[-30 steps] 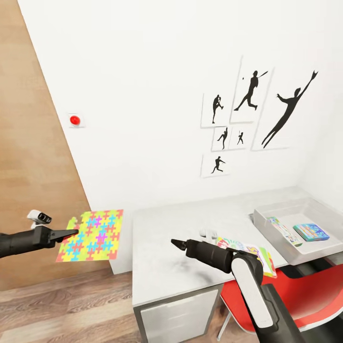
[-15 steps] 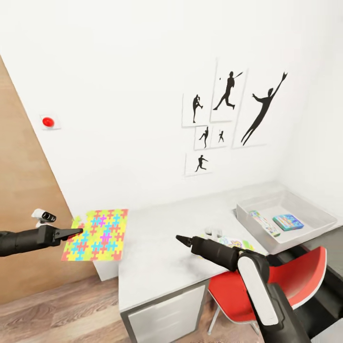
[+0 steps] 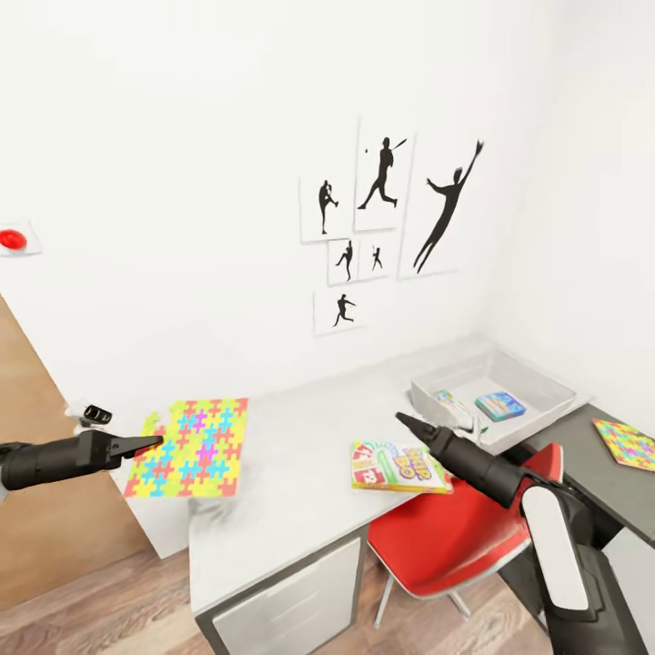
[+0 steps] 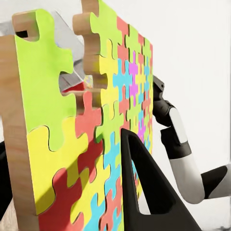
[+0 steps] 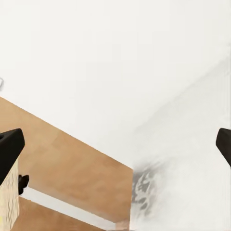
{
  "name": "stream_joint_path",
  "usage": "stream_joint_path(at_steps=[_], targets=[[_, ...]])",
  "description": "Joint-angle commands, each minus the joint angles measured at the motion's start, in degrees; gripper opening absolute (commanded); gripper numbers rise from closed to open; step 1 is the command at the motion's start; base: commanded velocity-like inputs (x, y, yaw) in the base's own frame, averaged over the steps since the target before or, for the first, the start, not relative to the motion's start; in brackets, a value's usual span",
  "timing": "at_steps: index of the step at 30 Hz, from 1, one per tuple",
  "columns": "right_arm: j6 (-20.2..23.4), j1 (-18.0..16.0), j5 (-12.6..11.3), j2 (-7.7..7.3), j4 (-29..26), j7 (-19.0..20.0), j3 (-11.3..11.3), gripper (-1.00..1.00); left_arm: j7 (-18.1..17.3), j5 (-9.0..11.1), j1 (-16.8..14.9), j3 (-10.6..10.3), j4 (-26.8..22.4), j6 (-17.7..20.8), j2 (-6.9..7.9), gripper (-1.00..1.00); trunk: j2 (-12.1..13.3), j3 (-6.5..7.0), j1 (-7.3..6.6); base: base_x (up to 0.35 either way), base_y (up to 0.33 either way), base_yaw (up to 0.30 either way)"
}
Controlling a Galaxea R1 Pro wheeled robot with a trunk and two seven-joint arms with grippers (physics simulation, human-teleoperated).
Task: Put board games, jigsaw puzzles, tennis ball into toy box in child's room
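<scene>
At lower left my left pincer [image 3: 153,443] clamps a jigsaw puzzle [image 3: 189,448]; my right pincer [image 3: 401,419] hangs wide over the table [image 3: 300,455], the Skip-Bo box [image 3: 398,467] just beneath, toy box [image 3: 546,391] beyond.

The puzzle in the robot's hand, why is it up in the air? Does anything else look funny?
The left gripper is holding that jigsaw puzzle by its edge. Odd too: the Skip-Bo box sticks out past the table edge, above the red chair.

Matt grey table [image 3: 300,455]; wood-edged jigsaw puzzle [image 4: 91,144]; glossy red chair [image 3: 455,537]
</scene>
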Motion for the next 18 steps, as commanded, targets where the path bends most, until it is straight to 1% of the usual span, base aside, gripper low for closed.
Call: stream_joint_path(at_steps=[1, 4, 5, 7, 9, 12, 15, 18], targets=[[0.41, -0.09, 0.07, -0.94, 0.01, 0.79, -1.10, 1.00, -0.19, 0.07, 0.02, 0.00, -0.02, 0.54, -0.03, -1.00, -0.13, -0.14, 0.04, 0.000, 0.000, -0.278], [0.43, -0.09, -0.06, -2.13, 0.02, 1.48, -2.52, 1.00, -0.19, 0.11, 0.05, 0.00, -0.02, -0.07, -0.62, -1.00, -0.13, -0.19, 0.04, 0.000, 0.000, -0.278], [0.48, -0.09, -0.07, -2.35, 0.03, 2.08, -3.31, 1.00, -0.19, 0.10, 0.04, 0.00, -0.02, -0.41, -1.37, -1.00, -0.13, -0.21, 0.04, 0.000, 0.000, -0.278], [0.46, -0.09, -0.06, -2.48, 0.07, 2.90, -3.89, 1.00, -0.19, 0.08, 0.05, 0.05, -0.02, -0.88, -2.48, -1.00, -0.13, -0.25, 0.04, 0.005, -0.004, -0.278], [0.45, -0.09, -0.06, -2.54, 0.10, 3.32, -4.18, 1.00, -0.19, 0.08, 0.04, 0.07, -0.02, -1.51, -3.19, -1.00, -0.13, -0.29, 0.04, 0.074, -0.083, -0.278], [0.46, -0.09, -0.02, -2.68, 0.16, 3.58, -4.80, 1.00, -0.19, 0.07, 0.04, 0.06, -0.02, -1.88, -3.60, -1.00, -0.13, -0.35, 0.04, 0.139, -0.189, -0.278], [0.48, -0.09, 0.02, -2.80, 0.45, 3.66, -6.02, 1.00, -0.19, 0.07, 0.06, 0.06, 0.01, -1.95, -3.68, -1.00, -0.13, -0.41, 0.04, 0.167, -0.233, -0.278], [0.39, -0.09, -0.01, -2.83, 0.61, 3.71, -6.43, 1.00, -0.19, -0.02, 0.06, 0.08, 0.11, -1.97, -3.70, -1.00, -0.13, -0.48, 0.04, 0.173, -0.244, -0.278]])
